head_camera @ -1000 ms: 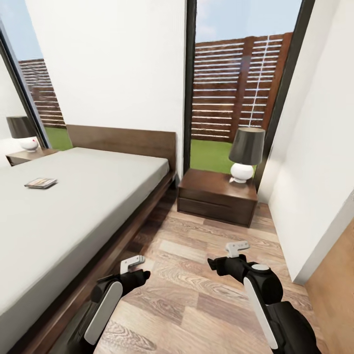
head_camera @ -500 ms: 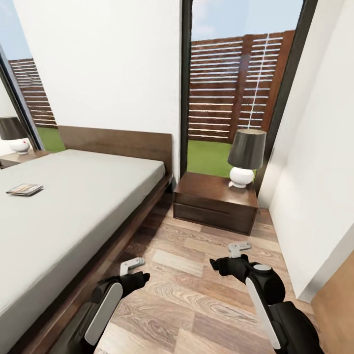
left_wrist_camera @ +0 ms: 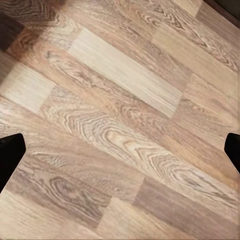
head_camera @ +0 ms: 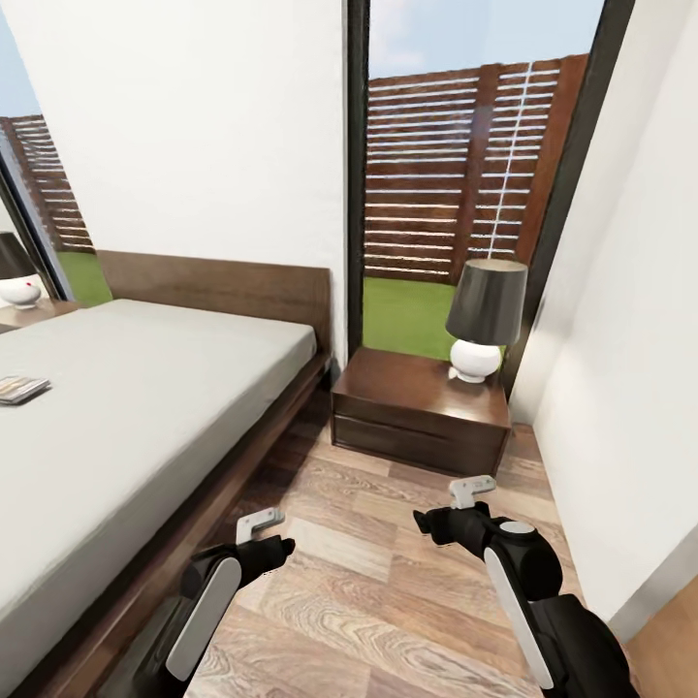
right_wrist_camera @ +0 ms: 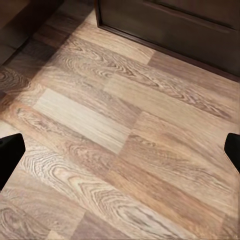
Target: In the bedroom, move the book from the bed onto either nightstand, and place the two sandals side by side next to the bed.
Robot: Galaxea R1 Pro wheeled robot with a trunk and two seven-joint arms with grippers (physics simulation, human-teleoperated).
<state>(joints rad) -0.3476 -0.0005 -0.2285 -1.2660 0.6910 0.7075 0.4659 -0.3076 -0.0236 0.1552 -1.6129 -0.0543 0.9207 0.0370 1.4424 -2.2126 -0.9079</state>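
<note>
The bed, with its pale mattress and dark wooden frame, fills the left of the head view. The book lies flat on the mattress at the picture's left edge. A dark two-drawer nightstand stands right of the bed under the window and bears a dark-shaded lamp. A second nightstand sits beyond the bed's far side. My left gripper hangs open over the floor beside the bed frame. My right gripper is open too, just short of the nightstand, whose front shows in the right wrist view. The sandals are out of view.
A white wall closes the right side, leaving a narrow strip of wood-plank floor between it and the bed. A tall dark-framed window with grass and a slatted fence stands behind the nightstand. The left wrist view looks at bare planks.
The whole view has shifted: the camera moved forward and turned right, so the book slid to the left edge and the nightstand looks nearer. Both arms keep their pose.
</note>
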